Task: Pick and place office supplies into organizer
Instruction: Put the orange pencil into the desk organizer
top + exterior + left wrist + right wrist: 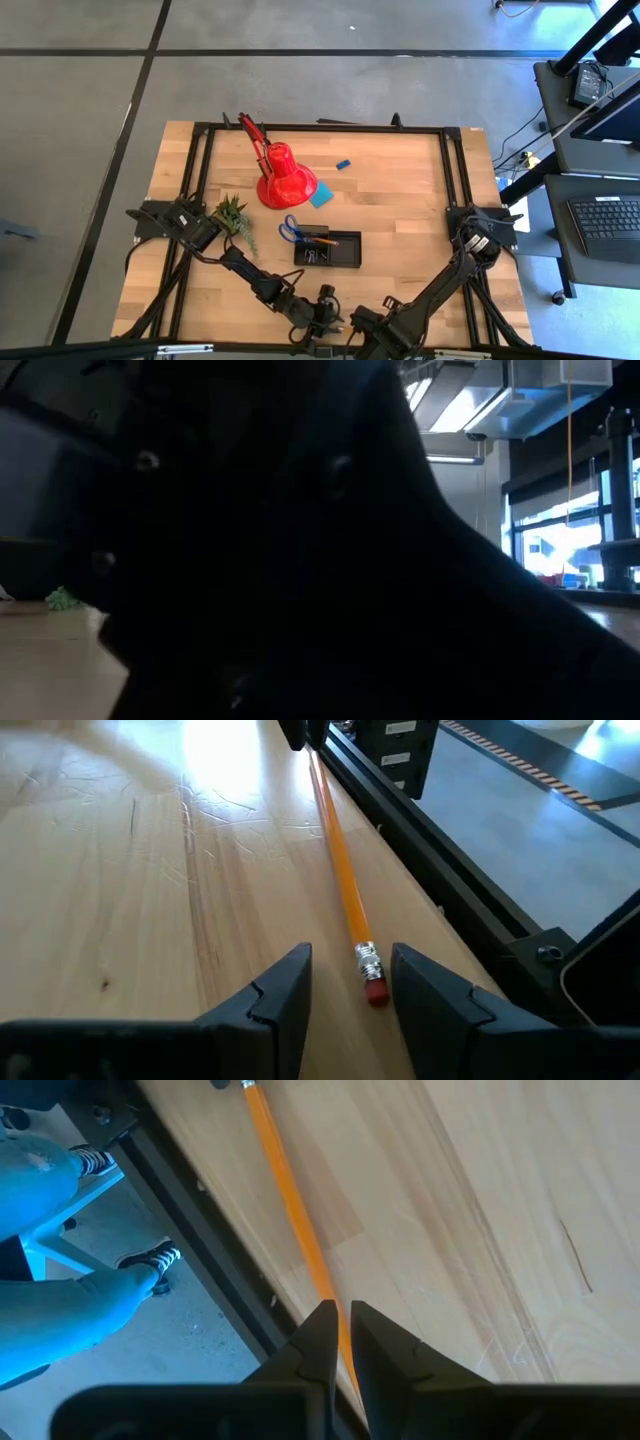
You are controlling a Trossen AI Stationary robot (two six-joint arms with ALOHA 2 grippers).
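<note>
Your orange pencil [343,870] lies along the bench [120,890] near edge; your left tool [350,982] is spread around its eraser end, your right tool [342,1342] pinching the shaft.

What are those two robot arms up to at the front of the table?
Both arms are working on one orange pencil lying near the table's front edge. The right gripper has its fingers pinched on the pencil's tip end, while the left gripper has open fingers on either side of the eraser end. The black organizer already holds a few items, and blue-handled scissors lie at its left end.
</note>
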